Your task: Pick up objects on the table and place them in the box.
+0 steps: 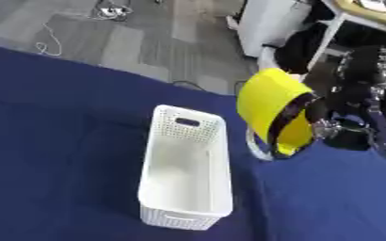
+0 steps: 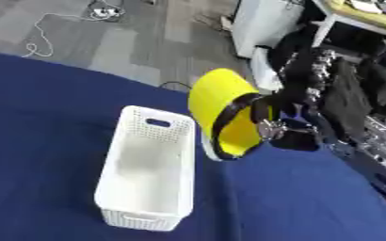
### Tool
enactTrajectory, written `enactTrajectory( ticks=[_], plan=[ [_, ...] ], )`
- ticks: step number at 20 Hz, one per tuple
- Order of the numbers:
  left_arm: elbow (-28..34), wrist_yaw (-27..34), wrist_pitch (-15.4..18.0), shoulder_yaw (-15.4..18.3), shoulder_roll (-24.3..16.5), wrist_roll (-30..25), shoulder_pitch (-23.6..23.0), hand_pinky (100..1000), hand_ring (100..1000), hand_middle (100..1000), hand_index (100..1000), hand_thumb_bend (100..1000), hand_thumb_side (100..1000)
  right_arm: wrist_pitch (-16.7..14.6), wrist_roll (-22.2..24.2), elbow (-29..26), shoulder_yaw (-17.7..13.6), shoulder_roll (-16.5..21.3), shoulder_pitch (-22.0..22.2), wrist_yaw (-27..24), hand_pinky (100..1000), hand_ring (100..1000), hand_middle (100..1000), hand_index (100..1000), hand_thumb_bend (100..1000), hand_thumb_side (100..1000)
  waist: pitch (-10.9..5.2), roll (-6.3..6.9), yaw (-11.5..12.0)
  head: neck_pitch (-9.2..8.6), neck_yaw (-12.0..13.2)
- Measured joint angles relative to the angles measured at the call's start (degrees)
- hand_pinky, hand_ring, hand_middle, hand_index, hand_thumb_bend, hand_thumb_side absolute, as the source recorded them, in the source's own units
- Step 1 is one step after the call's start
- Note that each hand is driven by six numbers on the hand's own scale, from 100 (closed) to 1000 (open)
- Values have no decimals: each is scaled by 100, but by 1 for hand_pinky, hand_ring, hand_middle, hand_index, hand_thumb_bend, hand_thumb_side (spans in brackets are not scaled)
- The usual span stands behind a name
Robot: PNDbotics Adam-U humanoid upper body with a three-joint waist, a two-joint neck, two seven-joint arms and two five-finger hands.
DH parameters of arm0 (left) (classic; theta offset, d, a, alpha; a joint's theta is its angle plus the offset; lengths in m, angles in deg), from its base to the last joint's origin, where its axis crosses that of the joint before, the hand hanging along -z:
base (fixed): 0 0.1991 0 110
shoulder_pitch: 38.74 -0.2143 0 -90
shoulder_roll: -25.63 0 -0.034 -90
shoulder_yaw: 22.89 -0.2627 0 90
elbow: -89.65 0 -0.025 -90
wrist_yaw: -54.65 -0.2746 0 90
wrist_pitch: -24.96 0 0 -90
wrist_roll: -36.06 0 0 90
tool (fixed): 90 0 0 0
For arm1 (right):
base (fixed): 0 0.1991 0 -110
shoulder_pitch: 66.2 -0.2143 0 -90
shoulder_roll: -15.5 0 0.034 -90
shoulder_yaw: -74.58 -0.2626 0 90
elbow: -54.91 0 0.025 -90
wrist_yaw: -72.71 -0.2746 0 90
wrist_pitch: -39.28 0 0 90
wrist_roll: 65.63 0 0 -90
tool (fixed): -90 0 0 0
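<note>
Overhead, a wide table (image 1: pixel 56 141) draped in dark blue cloth fills most of both views, with grey floor beyond its far edge. To the left of the working hand, a white perforated box (image 1: pixel 188 169) stands upright on the cloth, long and narrow, with a slot handle in its far end wall; nothing shows inside it. Coming in from the right, the black right arm ends in the right hand (image 2: pixel 288 128), which sits above the cloth just right of the box's far end. A large yellow object (image 2: pixel 219 113), curved like a shell or cap with a dark band along its inner edge, is at that hand and lifted off the table, tilted, its lower rim close to the box's right wall but not inside. The fingers appear curled about the object's dark edge, though blur hides the exact grip. No left hand shows in either view.
</note>
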Motion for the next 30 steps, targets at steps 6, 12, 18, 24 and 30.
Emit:
enactTrajectory(
  ticks=[6, 12, 18, 24, 30],
  plan=[
    [0, 37, -68, -22, 83, 5, 22, 793, 546, 695, 805, 100, 831, -72, 73, 27, 71, -5, -64, 11, 100, 100, 100, 125, 100, 613, 3, 0, -2, 1, 32],
    [0, 55, -102, -24, 146, 5, 46, 793, 546, 694, 804, 100, 833, -120, 124, 42, 116, -7, -76, 45, 100, 100, 100, 124, 100, 613, 36, 0, -27, 2, 51],
    [0, 57, -129, -25, 167, 1, 44, 792, 544, 694, 804, 100, 834, -119, 130, 61, 117, -9, -76, 56, 100, 100, 100, 123, 100, 622, 56, 0, -65, 3, 54],
    [0, 57, -147, -25, 172, 2, -2, 792, 543, 693, 804, 100, 835, -50, 224, 8, 146, -73, -88, 398, 100, 100, 100, 130, 100, 652, 72, 0, -137, -104, -245],
    [0, 54, -189, -50, 214, -46, -10, 791, 535, 688, 803, 100, 833, -87, 552, -34, 462, -345, -650, 797, 100, 100, 100, 124, 100, 657, 245, 0, -112, -443, -2279]
  ],
)
